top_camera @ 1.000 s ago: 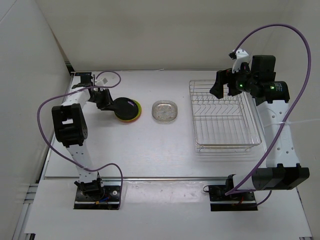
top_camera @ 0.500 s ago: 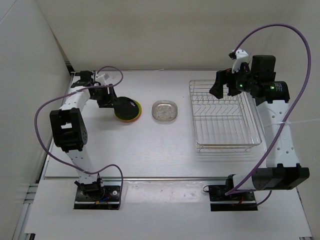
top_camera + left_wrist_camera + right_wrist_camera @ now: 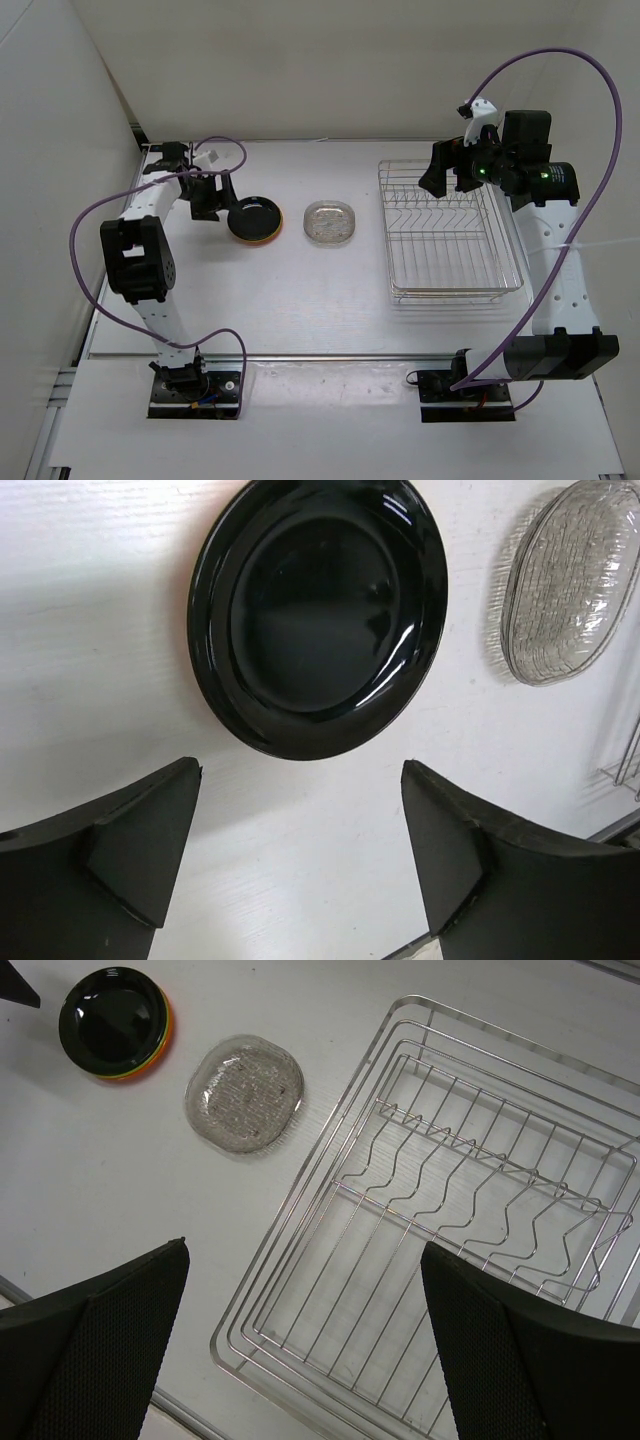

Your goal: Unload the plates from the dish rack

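Top external view: a flat white table [image 3: 300, 300] seen from above, with one arm on each side.
Dish rack [image 3: 450, 250]: a big silver wire rack shaped like a rectangle. It sits flat on the table at the right side of the top picture.
Black plate [image 3: 257, 213] [image 3: 318, 615] [image 3: 112, 1018]: a small, round, shiny black plastic plate. It is left of the middle in the top picture, on top of a little pile and well apart from the rack.
Orange plate [image 3: 166, 1032]: a round orange plastic plate under the black one. Only a thin edge peeks out.
Clear plate [image 3: 332, 221] [image 3: 572, 580] [image 3: 245, 1094]: a small see-through plastic plate. It lies flat on the table between the pile and the rack and touches neither.
Left gripper [image 3: 212, 197] [image 3: 300, 770]: it is just beside the pile, on its left. Its two black fingers [image 3: 130, 850] are spread wide and hold nothing. The black plate is just past the tips, not touching.
Right gripper [image 3: 450, 170] [image 3: 305, 1248]: it hangs over the back edge of the rack. Its fingers [image 3: 100, 1360] are far apart and hold nothing. Rack wires show between them.
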You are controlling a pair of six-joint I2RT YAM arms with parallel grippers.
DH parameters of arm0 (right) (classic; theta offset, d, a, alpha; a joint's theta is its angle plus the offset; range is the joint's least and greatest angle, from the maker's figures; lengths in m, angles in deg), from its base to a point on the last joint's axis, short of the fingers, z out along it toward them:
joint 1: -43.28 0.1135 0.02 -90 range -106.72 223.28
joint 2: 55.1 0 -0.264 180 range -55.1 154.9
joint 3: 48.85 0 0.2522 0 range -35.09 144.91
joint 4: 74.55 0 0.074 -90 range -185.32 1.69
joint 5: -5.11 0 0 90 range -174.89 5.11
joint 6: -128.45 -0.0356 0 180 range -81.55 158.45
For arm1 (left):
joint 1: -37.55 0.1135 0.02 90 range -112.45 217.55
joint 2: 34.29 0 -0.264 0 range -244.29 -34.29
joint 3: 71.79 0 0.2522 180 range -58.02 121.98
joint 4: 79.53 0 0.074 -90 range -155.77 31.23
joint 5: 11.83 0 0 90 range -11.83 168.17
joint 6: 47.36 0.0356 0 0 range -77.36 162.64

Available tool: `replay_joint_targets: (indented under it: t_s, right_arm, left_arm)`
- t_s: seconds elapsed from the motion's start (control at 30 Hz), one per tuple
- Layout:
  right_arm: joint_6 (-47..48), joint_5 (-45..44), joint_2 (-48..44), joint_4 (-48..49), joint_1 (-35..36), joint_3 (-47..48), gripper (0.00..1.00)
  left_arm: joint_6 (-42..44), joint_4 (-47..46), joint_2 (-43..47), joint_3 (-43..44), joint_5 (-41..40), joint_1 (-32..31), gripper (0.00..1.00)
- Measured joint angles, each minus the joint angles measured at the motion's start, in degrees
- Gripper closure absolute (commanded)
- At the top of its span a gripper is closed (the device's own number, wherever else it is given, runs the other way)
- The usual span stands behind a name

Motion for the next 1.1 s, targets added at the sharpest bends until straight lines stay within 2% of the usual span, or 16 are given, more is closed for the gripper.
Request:
replay_joint_targets:
  t_s: [0.13,0.33,0.53,0.77,0.93,1.1]
  right_arm:
    - [0.0,-0.09,-0.09,0.0,0.0,0.0,0.0]
    - [-1.29,-4.98,-1.2,0.44,-1.49,-0.81,0.0]
    - [-2.75,-11.72,0.02,2.12,-12.17,-0.79,0.0]
    - [-2.23,-17.92,3.93,4.52,-23.47,-2.1,0.0]
    - [-1.09,-18.97,4.28,5.88,-27.69,-5.42,0.0]
    - [-0.2,-18.97,4.31,6.45,-28.26,-7.8,0.0]
  left_arm:
    - [0.42,1.42,0.02,2.36,-1.55,-0.26,0.01]
    - [1.14,3.23,4.24,2.62,-5.77,-0.04,0.01]
    - [2.43,5.38,13.75,4.81,-11.87,2.62,0.01]
    - [5.22,6.38,20.44,4.31,-15.91,10.05,0.01]
    - [6.64,6.78,20.79,1.55,-16.98,15.45,0.01]
    - [7.15,6.97,20.79,-1.29,-17.77,16.55,0.01]
